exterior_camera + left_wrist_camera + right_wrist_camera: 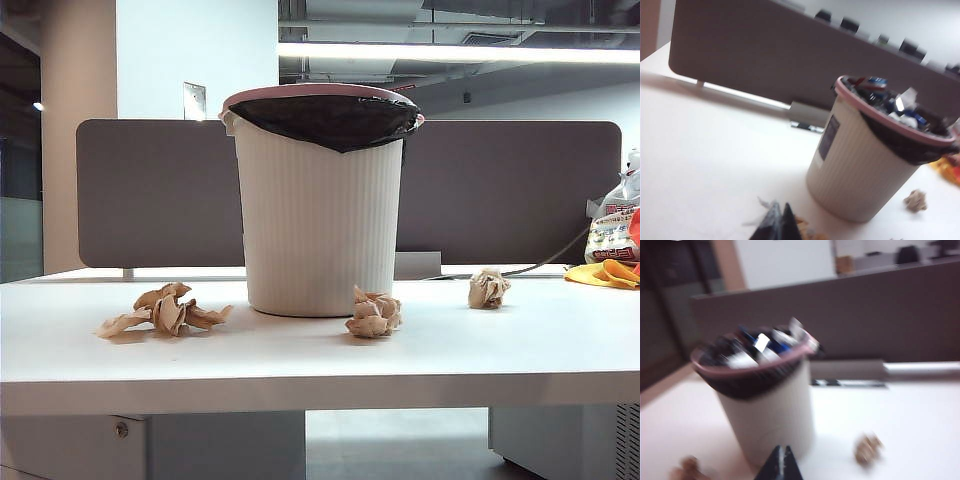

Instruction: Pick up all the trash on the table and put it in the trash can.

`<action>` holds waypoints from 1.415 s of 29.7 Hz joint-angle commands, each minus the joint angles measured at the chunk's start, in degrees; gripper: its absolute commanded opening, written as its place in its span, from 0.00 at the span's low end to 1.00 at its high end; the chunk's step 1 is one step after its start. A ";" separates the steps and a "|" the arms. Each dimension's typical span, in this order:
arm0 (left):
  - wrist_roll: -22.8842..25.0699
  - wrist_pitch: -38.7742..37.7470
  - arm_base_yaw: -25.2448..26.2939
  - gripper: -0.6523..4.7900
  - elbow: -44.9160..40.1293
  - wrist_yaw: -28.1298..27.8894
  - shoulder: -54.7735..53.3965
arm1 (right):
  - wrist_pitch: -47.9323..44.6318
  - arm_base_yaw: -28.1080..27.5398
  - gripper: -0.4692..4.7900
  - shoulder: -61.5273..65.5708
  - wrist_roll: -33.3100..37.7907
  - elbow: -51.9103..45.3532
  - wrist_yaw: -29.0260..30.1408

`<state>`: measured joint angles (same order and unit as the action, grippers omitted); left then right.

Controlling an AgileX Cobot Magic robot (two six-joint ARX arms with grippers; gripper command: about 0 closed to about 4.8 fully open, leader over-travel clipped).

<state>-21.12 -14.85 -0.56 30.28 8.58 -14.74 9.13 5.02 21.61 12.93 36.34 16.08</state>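
Note:
The white ribbed trash can (318, 215) with a pink rim and black liner stands mid-table. Three beige paper wads of trash lie round it: a loose spread one (165, 310) at the left, one (373, 314) by the can's front right, one (489, 289) further right. Neither gripper shows in the exterior view. In the left wrist view my left gripper (781, 205) is shut and empty above the table (705, 150), with tan scraps (802, 221) beside it and the can (860, 165) beyond. My right gripper (783, 447) is shut and empty before the can (765, 405), between two blurred wads (868, 447) (687, 467).
A grey-brown partition (500, 190) runs along the table's back edge. A white printed bag (615, 225) and a yellow-orange item (605, 273) sit at the far right. The can holds mixed rubbish (890, 102). The table's front edge (300, 390) faces the camera.

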 commanded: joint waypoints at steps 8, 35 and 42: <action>6.38 0.76 -3.30 0.11 12.48 -0.46 -19.76 | -1.27 12.59 0.07 20.70 0.59 22.03 -5.62; 16.17 12.46 -13.16 0.12 16.74 -1.79 -60.76 | 5.20 49.35 0.07 45.40 -2.01 23.54 -16.59; 16.28 14.75 -13.16 0.38 23.39 1.81 -73.99 | 6.03 45.18 0.07 45.64 -2.03 23.43 -11.19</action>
<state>-4.84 -1.13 -13.80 52.45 9.56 -87.48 15.99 50.78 67.24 10.87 59.57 4.40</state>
